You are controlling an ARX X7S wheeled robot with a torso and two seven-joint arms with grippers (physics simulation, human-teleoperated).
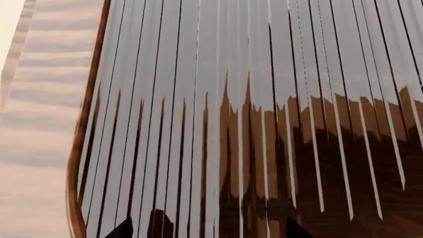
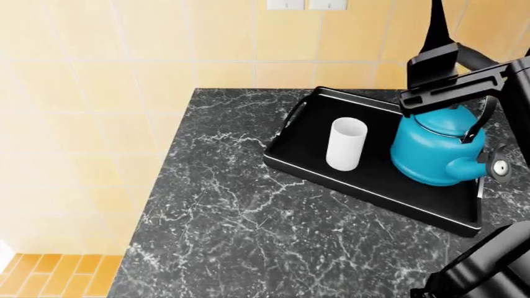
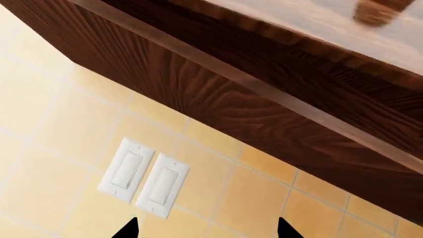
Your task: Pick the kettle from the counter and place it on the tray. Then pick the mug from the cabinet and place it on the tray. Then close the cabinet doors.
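Note:
In the head view the black tray (image 2: 302, 167) lies on the dark marble counter (image 2: 215, 230). The white mug (image 2: 346, 144) stands upright on the tray's left half. The blue kettle (image 2: 435, 148) sits on its right half, spout to the right. One gripper shows in the head view. In the left wrist view my left gripper (image 1: 208, 234) is open and empty, close in front of a cabinet door of ribbed glass (image 1: 231, 99) with a wooden frame (image 1: 82, 148). In the right wrist view my right gripper (image 3: 206, 232) is open and empty, facing the tiled wall below the wooden cabinet (image 3: 264, 74).
Two white wall switches (image 3: 144, 177) sit on the yellow tiled wall under the cabinet. A black gripper is above the kettle, and a black arm link sits at the counter's front right. The counter's left edge (image 2: 161, 180) drops to a tiled floor.

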